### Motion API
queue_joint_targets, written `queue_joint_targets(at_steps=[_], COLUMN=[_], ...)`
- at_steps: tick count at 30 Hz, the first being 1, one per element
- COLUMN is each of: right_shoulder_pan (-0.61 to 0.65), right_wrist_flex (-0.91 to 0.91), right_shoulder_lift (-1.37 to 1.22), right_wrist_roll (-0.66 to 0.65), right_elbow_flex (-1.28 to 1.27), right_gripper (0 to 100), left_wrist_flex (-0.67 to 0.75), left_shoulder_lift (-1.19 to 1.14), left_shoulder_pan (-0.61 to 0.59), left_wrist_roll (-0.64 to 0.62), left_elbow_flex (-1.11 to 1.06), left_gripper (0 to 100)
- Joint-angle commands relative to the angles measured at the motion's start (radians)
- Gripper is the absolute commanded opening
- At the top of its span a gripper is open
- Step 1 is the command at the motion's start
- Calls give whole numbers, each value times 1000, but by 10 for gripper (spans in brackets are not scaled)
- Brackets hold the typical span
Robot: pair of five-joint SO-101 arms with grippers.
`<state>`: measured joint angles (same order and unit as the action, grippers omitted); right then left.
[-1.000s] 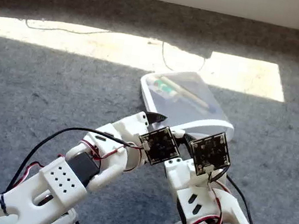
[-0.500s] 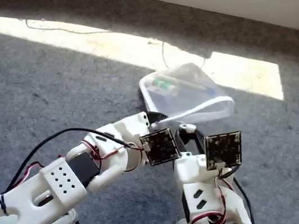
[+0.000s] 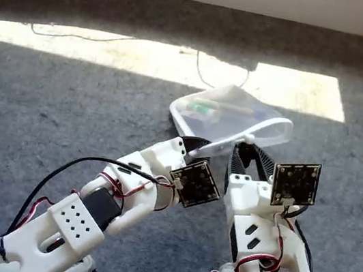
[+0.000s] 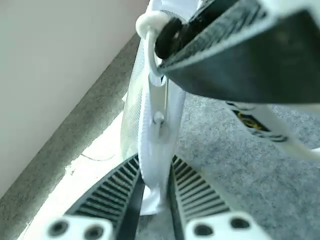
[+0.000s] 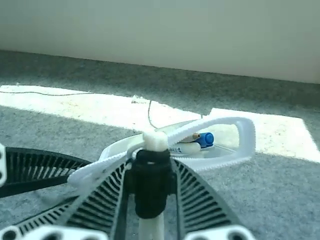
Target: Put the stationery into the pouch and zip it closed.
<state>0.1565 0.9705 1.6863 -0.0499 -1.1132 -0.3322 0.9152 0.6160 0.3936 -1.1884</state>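
Now L claw [image 4: 155, 176] is narrow, clamped on the end of the pouch [image 3: 240, 114] zip band. R claw [image 5: 150, 167] is pinched tight on the zip pull [image 5: 155, 141], just beside L claw. Pouch sits on grey carpet [image 3: 67, 118], zip edge raised, mouth partly open at far end. Inside it: pens [image 5: 196, 142], one w/ blue cap.

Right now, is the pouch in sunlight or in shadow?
High view: a sun patch crosses the carpet; the pouch has its far end in it, its near end in shade. Right wrist view: the patch lies behind the pouch, bright through its open mouth. Left wrist view: the patch glows beyond the pouch.
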Motion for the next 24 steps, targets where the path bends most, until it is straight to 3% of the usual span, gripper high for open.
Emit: queue_joint_targets(at_steps=[1, 17, 24], right_shoulder_pan=[-61, -176, -226], right_wrist_flex=[-61, -236, -252], right_shoulder_lift=[12, 4, 2], right_wrist_roll=[14, 6, 5], right_elbow_flex=[64, -33, -33], right_gripper=[6, 6, 6], left_wrist_flex=[0, -107, -158], left_shoulder_lift=[12, 15, 182], left_shoulder_pan=[-64, -87, -110], left_wrist_roll=[-17, -12, -14], left_elbow_flex=[10, 62, 21], left_gripper=[5, 5, 5])
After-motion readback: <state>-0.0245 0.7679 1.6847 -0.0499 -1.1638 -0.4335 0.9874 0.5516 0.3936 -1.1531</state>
